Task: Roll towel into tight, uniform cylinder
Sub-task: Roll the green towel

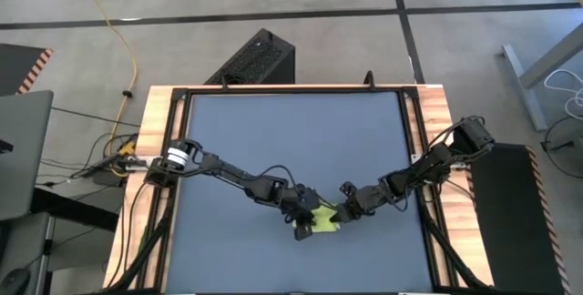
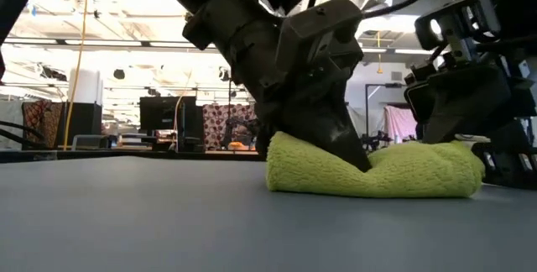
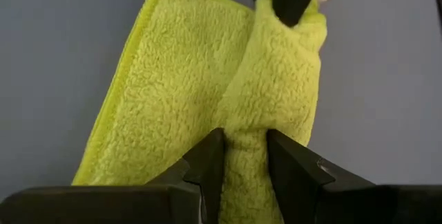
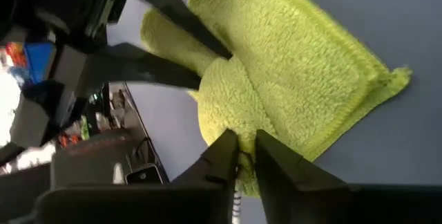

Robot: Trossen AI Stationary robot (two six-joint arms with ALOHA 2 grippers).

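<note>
Rolling looks half done, honestly; the towel (image 1: 325, 221) sits around 6 o'clock on the mat (image 1: 291, 140); left gripper (image 3: 243, 156) pinches the rolled ridge at one end, right gripper (image 4: 246, 156) nips the other; I'd keep both pinches level and tension even so it stays uniform; count: one towel, one mat, two grippers.

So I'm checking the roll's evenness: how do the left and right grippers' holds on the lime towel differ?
The left gripper pinches a thick rolled ridge of the small lime fleecy towel with a clear gap between its fingers; the right gripper nips a thinner bit, its fingers nearly touching. The left reaches in from the mat's left side, the right from the opposite side. Both grip the same rolled ridge, low on the dark blue-grey mat.
</note>
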